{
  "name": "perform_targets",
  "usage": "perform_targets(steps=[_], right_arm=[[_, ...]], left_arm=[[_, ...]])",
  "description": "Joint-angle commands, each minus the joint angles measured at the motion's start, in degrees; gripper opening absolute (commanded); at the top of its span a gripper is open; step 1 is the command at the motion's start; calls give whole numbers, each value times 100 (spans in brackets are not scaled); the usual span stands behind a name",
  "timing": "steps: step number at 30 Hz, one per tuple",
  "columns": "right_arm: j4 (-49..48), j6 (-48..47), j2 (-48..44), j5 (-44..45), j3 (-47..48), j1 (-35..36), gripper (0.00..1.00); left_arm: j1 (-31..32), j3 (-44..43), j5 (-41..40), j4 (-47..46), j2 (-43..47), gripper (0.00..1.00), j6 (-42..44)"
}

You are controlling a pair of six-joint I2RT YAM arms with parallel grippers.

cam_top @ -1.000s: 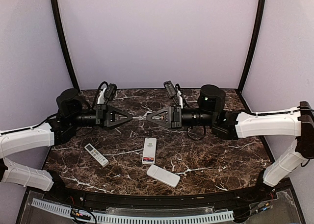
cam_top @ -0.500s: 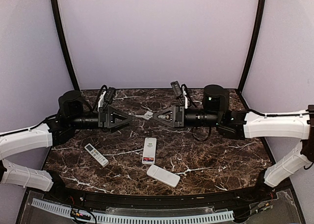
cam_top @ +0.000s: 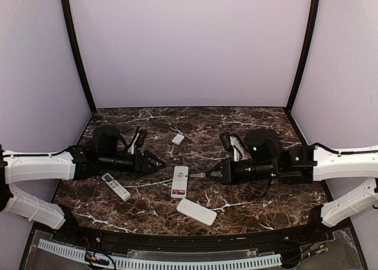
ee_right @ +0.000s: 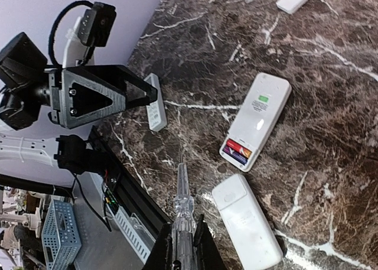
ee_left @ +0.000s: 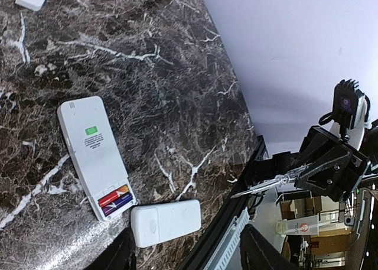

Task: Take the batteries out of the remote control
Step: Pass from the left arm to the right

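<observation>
Batteries (ee_right: 239, 152), one orange-red and one purple cylinder, sit exposed in the white plastic remote (ee_right: 258, 117). Right gripper (ee_right: 183, 249), three o'clock, pinches a clear-handled screwdriver (ee_right: 182, 200); left gripper (ee_left: 192, 252), nine o'clock, gapes empty. Slipping blade could scatter them.

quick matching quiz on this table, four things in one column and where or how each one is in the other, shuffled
Things:
1. small white cover
2. middle remote
3. clear-handled tool
4. left pincer

Places or states:
A. open, holding nothing
B. battery bay uncovered, batteries showing
C. lying alone toward the back of the table
D. gripped in the shut right pincer

Pairs: 1-C, 2-B, 3-D, 4-A
</observation>
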State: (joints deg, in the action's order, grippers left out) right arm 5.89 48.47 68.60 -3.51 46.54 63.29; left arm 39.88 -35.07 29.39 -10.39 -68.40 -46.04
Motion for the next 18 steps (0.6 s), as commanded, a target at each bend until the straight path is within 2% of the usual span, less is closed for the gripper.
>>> perform_targets(steps=[1, 7, 18], right_arm=[[372, 570, 298, 694, -31, 302, 0], [561, 737, 997, 803, 301, 568, 0], [867, 734, 1561, 1078, 717, 587, 0]], left_arm=[[201, 35, -450, 54, -476, 58, -16], [363, 49, -590, -231, -1068, 56, -67], [565, -32, -488, -789, -2024, 48, -192]])
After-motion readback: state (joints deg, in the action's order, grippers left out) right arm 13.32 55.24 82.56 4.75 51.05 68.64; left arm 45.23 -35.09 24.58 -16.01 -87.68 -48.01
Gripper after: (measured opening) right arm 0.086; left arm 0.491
